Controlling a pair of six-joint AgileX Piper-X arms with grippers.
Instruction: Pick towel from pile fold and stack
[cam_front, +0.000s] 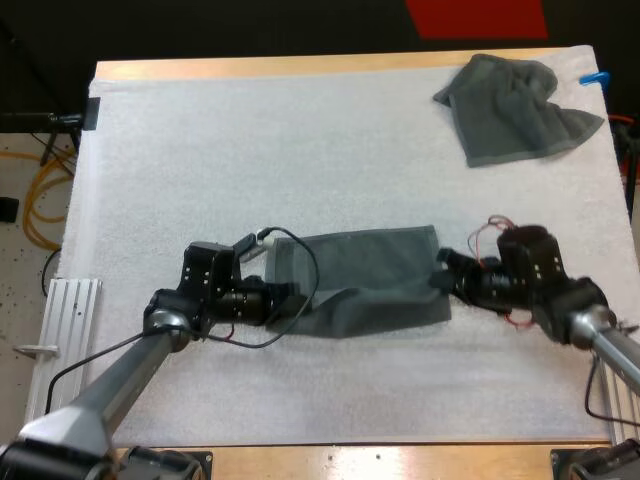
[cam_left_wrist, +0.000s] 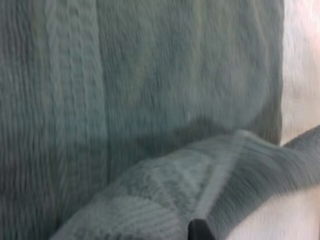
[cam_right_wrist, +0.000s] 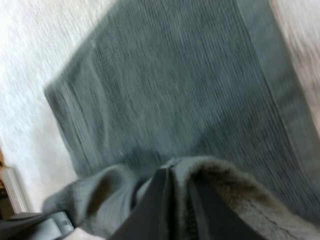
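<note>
A towel (cam_front: 370, 265) lies spread on the mat (cam_front: 250, 150), between the middle of the table and its near edge. Its near strip is lifted and bunched. The left gripper (cam_front: 288, 300) is at the towel's near left corner. In the left wrist view a raised fold of towel (cam_left_wrist: 150, 100) drapes over one black fingertip (cam_left_wrist: 200, 231), clamped on the cloth. The right gripper (cam_front: 443, 280) is at the towel's right edge, its fingers (cam_right_wrist: 160, 205) close together, pinching a bunched fold above the flat towel (cam_right_wrist: 190, 90). A crumpled towel (cam_front: 510, 110) sits at the far right corner, well apart.
</note>
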